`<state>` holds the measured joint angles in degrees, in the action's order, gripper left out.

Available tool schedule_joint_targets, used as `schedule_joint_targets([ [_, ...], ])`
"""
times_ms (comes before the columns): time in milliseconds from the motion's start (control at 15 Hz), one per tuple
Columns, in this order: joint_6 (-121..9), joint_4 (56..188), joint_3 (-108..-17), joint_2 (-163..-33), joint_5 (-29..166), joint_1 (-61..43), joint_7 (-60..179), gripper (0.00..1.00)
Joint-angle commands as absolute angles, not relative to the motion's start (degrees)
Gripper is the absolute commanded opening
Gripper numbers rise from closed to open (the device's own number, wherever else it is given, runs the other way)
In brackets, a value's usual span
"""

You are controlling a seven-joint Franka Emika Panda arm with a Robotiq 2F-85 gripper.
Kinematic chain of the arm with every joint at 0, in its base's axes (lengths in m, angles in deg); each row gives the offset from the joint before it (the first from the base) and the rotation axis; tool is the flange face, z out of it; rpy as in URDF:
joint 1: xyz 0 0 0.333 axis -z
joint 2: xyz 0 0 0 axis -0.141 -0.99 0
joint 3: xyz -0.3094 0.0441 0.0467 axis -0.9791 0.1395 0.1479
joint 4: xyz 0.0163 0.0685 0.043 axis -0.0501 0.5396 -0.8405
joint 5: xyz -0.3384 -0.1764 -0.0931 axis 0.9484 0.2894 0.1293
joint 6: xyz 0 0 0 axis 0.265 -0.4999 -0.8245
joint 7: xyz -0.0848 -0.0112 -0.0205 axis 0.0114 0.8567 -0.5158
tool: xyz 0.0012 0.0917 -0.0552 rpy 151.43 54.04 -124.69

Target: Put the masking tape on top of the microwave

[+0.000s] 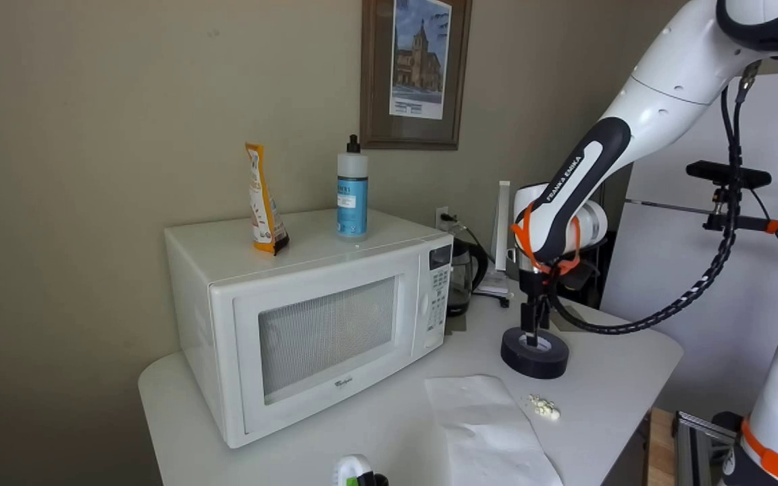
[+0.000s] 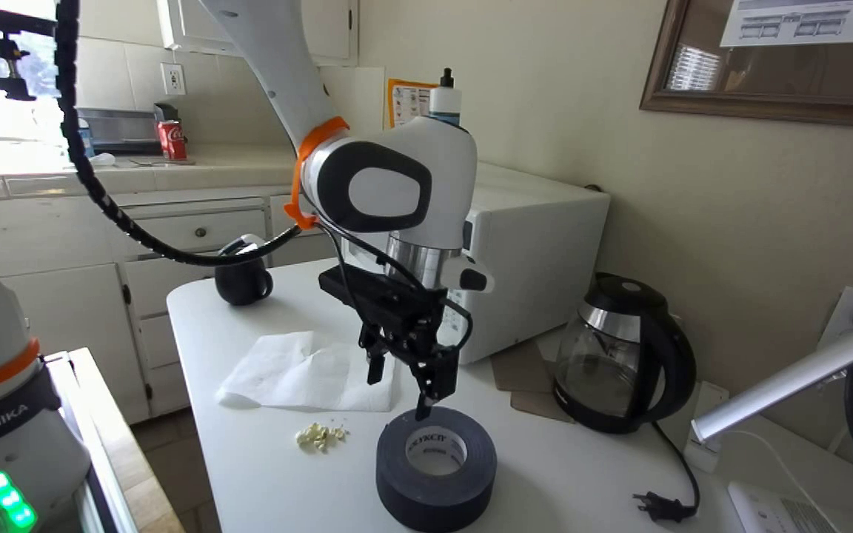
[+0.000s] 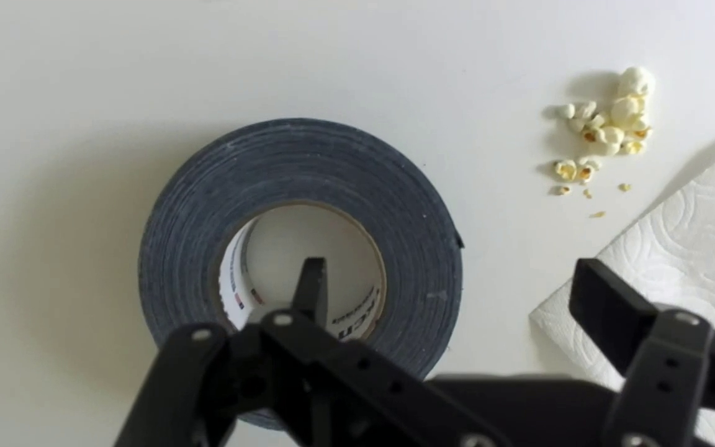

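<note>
I see the gripper (image 3: pixel 449 272) spread wide, holding nothing, one side over the tape (image 1: pixel 535 365), which lies flat on the desk (image 1: pixel 389 418). If it pinches too little, the tape could slip and drop. Put too close, it might knock over the bottle (image 1: pixel 352 202) on the microwave (image 1: pixel 328 337).

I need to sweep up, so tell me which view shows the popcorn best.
The wrist view: there the popcorn appears large and uncovered, with many pieces distinct. Both exterior views show it only as a small pale heap.
</note>
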<state>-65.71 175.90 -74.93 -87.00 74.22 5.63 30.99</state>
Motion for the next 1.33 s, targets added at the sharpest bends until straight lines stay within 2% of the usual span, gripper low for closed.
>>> schedule_joint_targets([
  [0,-68.7,174.3,-73.0,-92.3,66.6,8.4,24.8,1.00],
  [400,-68.2,172.8,-71.5,-94.2,65.8,9.6,26.1,1.00],
  [800,-79.3,172.3,-69.8,-97.9,65.1,11.6,23.5,1.00],
  [1267,-80.5,174.5,-66.4,-98.3,65.1,14.1,22.1,1.00],
])
